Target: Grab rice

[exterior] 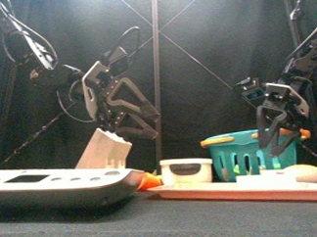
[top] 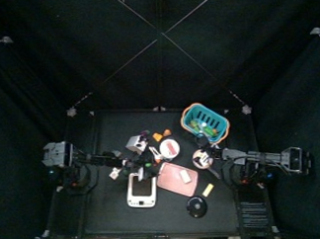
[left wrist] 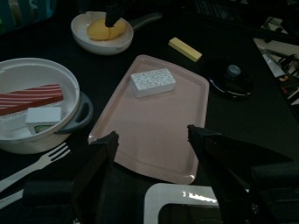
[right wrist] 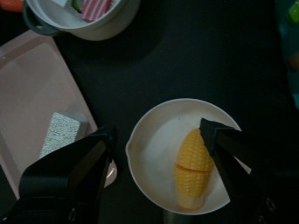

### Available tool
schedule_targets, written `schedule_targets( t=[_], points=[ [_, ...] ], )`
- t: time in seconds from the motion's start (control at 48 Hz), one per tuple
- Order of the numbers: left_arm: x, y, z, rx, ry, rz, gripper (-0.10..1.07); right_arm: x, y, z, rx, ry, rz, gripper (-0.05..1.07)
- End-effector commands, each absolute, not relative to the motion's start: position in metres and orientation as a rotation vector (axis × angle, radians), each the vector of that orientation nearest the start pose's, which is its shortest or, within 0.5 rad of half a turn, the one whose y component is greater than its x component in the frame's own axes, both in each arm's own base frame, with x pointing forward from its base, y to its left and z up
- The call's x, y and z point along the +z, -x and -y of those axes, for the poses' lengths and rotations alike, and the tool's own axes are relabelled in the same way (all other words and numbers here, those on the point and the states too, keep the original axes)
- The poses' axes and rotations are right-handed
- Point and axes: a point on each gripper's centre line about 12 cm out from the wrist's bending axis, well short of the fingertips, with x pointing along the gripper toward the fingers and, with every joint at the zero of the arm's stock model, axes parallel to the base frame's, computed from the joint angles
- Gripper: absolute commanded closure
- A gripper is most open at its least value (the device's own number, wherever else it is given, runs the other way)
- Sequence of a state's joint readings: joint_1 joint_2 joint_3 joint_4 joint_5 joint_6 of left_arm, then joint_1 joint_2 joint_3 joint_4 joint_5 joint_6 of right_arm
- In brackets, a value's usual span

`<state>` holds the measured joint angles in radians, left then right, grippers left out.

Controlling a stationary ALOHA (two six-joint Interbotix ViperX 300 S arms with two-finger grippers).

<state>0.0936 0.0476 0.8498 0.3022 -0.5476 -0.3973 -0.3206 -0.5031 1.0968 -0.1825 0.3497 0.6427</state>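
Looking down from above, the left gripper (top: 129, 164) and right gripper (top: 211, 161) hang over a crowded table; no rice can be picked out there. From the front, a pale, rigid block stands under the left gripper, its base hidden behind a white appliance (exterior: 59, 185); contact is unclear. The left wrist camera shows jaws apart, empty, above a pink tray (left wrist: 158, 114). The right wrist camera shows jaws apart over corn (right wrist: 193, 166).

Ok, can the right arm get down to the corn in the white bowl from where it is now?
Probably yes. The right gripper hangs over the white bowl with its jaws open, and the corn lies uncovered inside, with nothing between them.
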Motion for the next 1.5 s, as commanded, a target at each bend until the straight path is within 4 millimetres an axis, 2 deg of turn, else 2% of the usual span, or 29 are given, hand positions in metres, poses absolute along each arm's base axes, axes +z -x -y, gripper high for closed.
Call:
schedule_targets(
  t=[0.0, 0.167, 0.312, 0.438, 0.583, 0.688, 0.812, 0.958, 1.062, 1.271, 1.354, 1.479],
  points=[
    [0.155, -0.374, -0.017, -0.040, 0.177, -0.341, 0.00, 0.162, -0.219, 0.072, -0.533, -0.544, -0.809, 0.00],
    [0.155, -0.372, -0.016, -0.042, 0.177, -0.341, 0.00, 0.167, -0.230, 0.040, -0.421, -0.590, -0.813, 0.00],
    [0.151, -0.368, -0.015, -0.041, 0.180, -0.355, 0.00, 0.171, -0.234, 0.014, -0.366, -0.719, -0.850, 0.00],
    [0.149, -0.364, -0.015, -0.040, 0.184, -0.364, 0.00, 0.178, -0.237, 0.002, -0.354, -0.805, -0.898, 0.00],
    [0.146, -0.359, -0.014, -0.030, 0.197, -0.374, 0.00, 0.185, -0.239, -0.002, -0.385, -0.899, -0.931, 0.00],
    [0.142, -0.356, -0.011, -0.037, 0.198, -0.387, 0.00, 0.188, -0.229, -0.009, -0.456, -0.961, -1.048, 0.00],
    [0.140, -0.353, -0.006, -0.049, 0.195, -0.396, 0.00, 0.198, -0.220, -0.022, -0.552, -0.924, -1.159, 0.00],
    [0.144, -0.352, -0.005, -0.055, 0.191, -0.389, 0.00, 0.210, -0.223, -0.031, -0.609, -0.823, -1.051, 0.00],
    [0.151, -0.352, -0.005, -0.058, 0.181, -0.371, 0.00, 0.209, -0.225, -0.040, -0.634, -0.787, -0.960, 0.00],
    [0.179, -0.347, -0.005, -0.084, 0.122, -0.312, 0.00, 0.189, -0.234, -0.058, -0.707, -0.709, -0.770, 0.00],
    [0.191, -0.343, -0.014, -0.061, 0.116, -0.280, 0.00, 0.181, -0.243, -0.068, -0.717, -0.681, -0.716, 0.00],
    [0.193, -0.336, -0.017, -0.050, 0.118, -0.273, 0.00, 0.165, -0.258, -0.081, -0.734, -0.618, -0.667, 0.00]
  ],
)
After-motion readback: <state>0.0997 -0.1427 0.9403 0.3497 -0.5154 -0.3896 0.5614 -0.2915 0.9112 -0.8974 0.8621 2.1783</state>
